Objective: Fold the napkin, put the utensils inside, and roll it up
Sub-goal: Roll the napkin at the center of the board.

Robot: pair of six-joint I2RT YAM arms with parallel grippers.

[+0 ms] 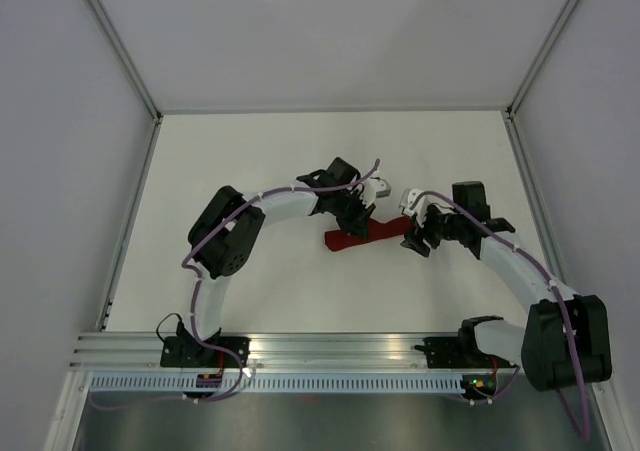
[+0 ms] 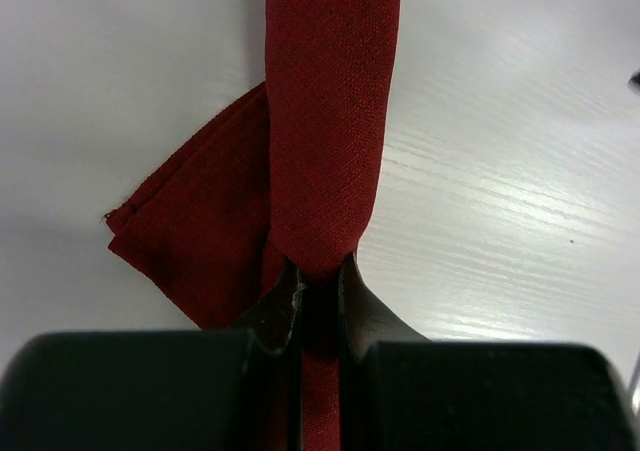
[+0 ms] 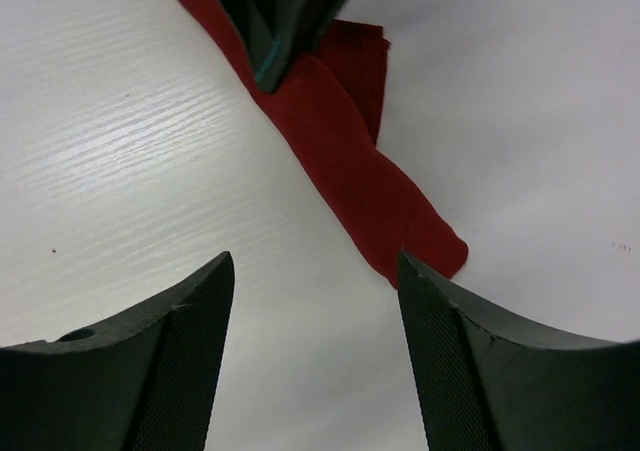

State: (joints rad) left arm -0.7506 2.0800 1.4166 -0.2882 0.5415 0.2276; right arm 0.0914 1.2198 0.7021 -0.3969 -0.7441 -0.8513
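Observation:
The dark red napkin lies on the white table as a narrow roll, with a loose folded corner sticking out to one side. My left gripper is shut on the roll, pinching it between both fingertips. In the right wrist view the roll runs diagonally and ends just beyond my right fingertip. My right gripper is open over bare table beside that end, holding nothing. From above, the left gripper sits on the roll's middle and the right gripper at its right end. The utensils are hidden.
The white table is walled at the back and on both sides. An aluminium rail with the arm bases runs along the near edge. The left gripper's fingers show at the top of the right wrist view.

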